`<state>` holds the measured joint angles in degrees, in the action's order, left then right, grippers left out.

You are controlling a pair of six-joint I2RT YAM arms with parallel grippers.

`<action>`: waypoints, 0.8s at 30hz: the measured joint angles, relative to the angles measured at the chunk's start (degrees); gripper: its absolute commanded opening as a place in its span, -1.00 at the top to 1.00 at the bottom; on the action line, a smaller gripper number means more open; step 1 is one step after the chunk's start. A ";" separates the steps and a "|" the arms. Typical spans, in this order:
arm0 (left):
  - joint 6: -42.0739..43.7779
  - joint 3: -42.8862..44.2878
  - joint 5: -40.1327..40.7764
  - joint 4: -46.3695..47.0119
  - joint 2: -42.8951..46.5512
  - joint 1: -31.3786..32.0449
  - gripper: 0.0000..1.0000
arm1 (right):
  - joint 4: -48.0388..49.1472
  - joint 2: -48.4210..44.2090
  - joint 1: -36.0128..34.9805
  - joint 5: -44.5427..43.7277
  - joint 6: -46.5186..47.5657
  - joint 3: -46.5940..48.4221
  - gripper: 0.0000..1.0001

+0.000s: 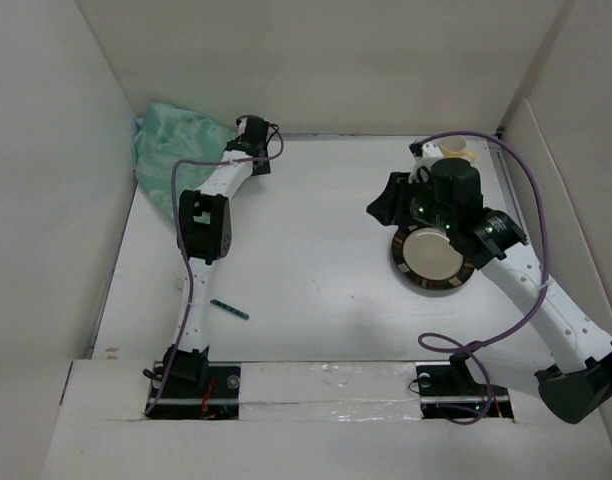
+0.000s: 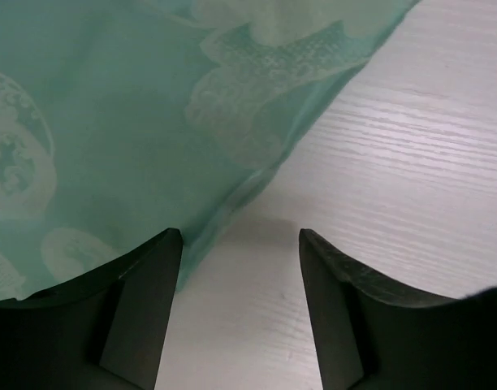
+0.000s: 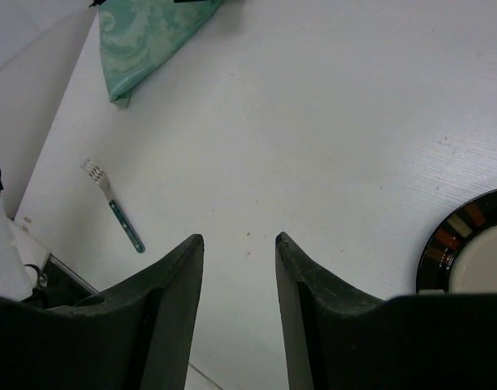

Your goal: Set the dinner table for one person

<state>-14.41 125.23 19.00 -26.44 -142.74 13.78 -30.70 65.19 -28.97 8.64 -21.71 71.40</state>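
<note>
The dinner table is a matte white top walled by white panels. A mint-green patterned cloth lies crumpled in the far left corner. My left gripper is open and empty at the cloth's right edge. In the left wrist view the cloth reaches my left finger, with bare table between the jaws of my gripper. A round plate with a dark patterned rim lies at the right. My right gripper hovers open and empty just left of it; it also shows in the right wrist view.
A fork with a teal handle lies near the left arm's base; it also shows in the right wrist view. A cream cup stands at the far right corner. The plate's rim shows at the right wrist view's right edge.
</note>
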 measured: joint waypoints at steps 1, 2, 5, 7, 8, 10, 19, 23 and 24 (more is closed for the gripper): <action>0.39 0.24 0.11 0.37 0.00 0.04 -0.05 | -0.09 0.07 0.00 -0.02 -0.15 0.00 0.07; 0.68 0.31 -0.22 0.37 -0.04 0.11 -0.02 | -0.13 0.09 -0.02 -0.04 -0.26 0.00 0.07; 0.85 0.92 -0.57 -0.63 -1.14 0.39 0.15 | -0.15 0.22 -0.48 -0.28 -0.63 0.00 0.07; 0.92 3.06 -1.09 -1.77 -2.14 0.11 0.32 | -0.15 0.35 -0.76 -0.52 -0.79 0.00 0.07; 0.96 3.82 -1.33 -1.88 -2.73 -0.13 0.33 | -0.15 0.46 -0.76 -0.70 -0.81 0.00 0.07; 0.87 4.37 -1.55 -1.97 -3.02 -0.63 0.32 | -0.17 0.79 -0.76 -0.98 -0.83 0.02 0.07; 0.94 5.42 0.28 -3.43 -3.39 -2.08 0.33 | -0.28 1.33 -0.76 -1.38 -0.83 0.02 0.07; 1.84 5.81 0.17 -3.56 -3.74 -2.16 1.00 | -0.35 1.33 -0.76 -1.38 -0.83 0.02 0.07; 2.05 5.81 0.24 -3.72 -3.80 -2.16 1.00 | -0.37 1.33 -0.76 -1.38 -0.83 0.02 0.07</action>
<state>-12.36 131.04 19.25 -30.15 -146.54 11.62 -31.07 66.52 -29.74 7.27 -22.55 71.42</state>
